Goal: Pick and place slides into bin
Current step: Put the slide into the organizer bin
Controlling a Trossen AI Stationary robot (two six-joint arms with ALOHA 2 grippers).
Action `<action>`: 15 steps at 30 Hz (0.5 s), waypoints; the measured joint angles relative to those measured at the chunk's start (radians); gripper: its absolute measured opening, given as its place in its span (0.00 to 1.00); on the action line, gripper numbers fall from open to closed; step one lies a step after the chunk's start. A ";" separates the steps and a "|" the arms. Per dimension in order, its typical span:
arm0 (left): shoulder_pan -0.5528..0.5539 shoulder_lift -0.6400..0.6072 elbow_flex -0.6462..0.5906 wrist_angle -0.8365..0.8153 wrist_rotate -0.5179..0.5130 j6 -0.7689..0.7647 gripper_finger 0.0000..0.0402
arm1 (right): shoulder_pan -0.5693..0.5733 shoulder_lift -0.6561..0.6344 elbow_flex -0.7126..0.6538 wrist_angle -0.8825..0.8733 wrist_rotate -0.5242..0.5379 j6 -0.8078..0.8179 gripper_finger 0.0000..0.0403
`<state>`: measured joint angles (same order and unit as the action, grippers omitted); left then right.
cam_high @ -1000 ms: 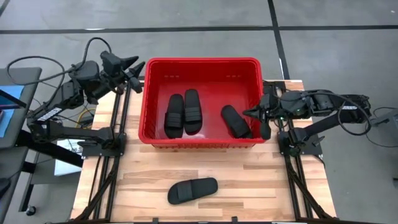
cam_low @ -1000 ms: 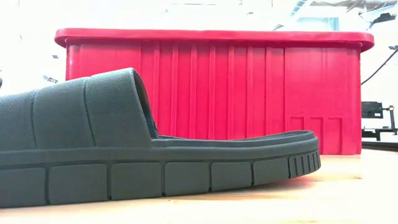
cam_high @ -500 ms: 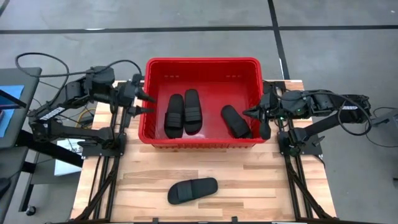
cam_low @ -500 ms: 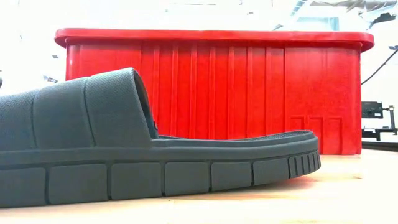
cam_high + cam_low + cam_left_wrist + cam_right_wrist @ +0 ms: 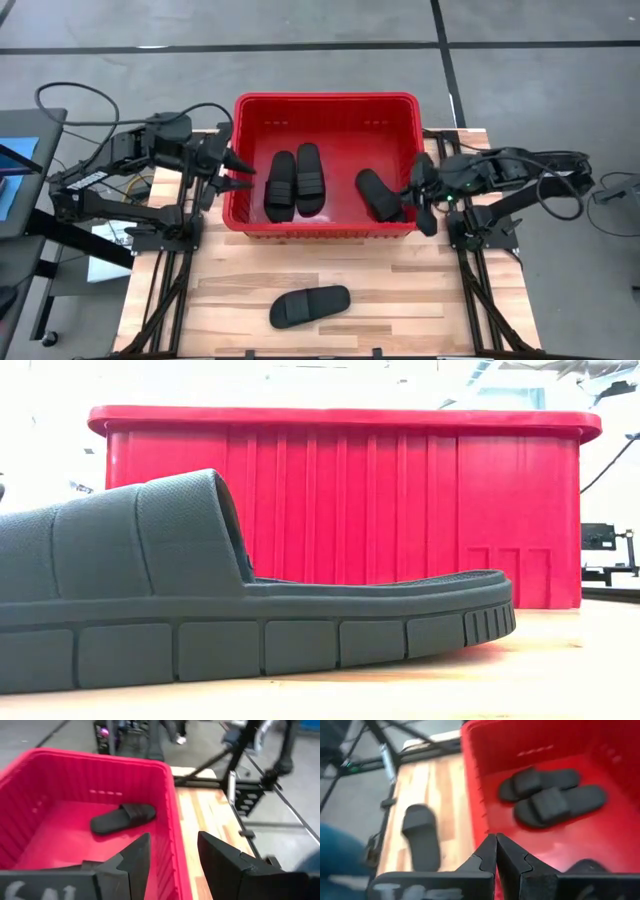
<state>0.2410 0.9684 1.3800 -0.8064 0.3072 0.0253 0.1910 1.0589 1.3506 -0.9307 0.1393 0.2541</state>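
The red bin [image 5: 325,100] stands at the table's far middle. Three black slides lie flat on its floor: two side by side [image 5: 295,183] and one toward its right wall [image 5: 378,194]. A fourth slide [image 5: 310,305] lies sole down on the wood near the table's near edge; it also fills the low view [image 5: 200,600] in front of the bin [image 5: 400,510]. My left gripper [image 5: 240,172] is open and empty at the bin's left rim [image 5: 172,840]. My right gripper [image 5: 412,192] is shut and empty over the bin's right rim [image 5: 495,837].
Black arm frames run along the table's left [image 5: 180,260] and right [image 5: 470,270] sides. Bare wood [image 5: 400,290] lies between the bin and the table's near edge, around the lone slide. Cables trail off both sides.
My left gripper has swung from beyond the bin's far left corner toward the table's near edge, along the bin's left wall, and has turned to point into the bin, staying open. My right gripper has shifted a little toward the near edge. The slides have kept still.
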 joint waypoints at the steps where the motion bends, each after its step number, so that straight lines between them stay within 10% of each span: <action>1: -0.002 0.000 0.000 0.011 -0.017 -0.018 0.38 | 0.004 0.009 0.000 -0.004 -0.025 0.000 0.00; 15: -0.007 -0.009 0.000 0.020 -0.055 -0.083 0.38 | 0.166 0.148 0.000 0.027 -0.109 0.294 0.00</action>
<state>0.2340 0.9596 1.3800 -0.7865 0.2523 -0.0576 0.3573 1.2074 1.3510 -0.9037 0.0302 0.5476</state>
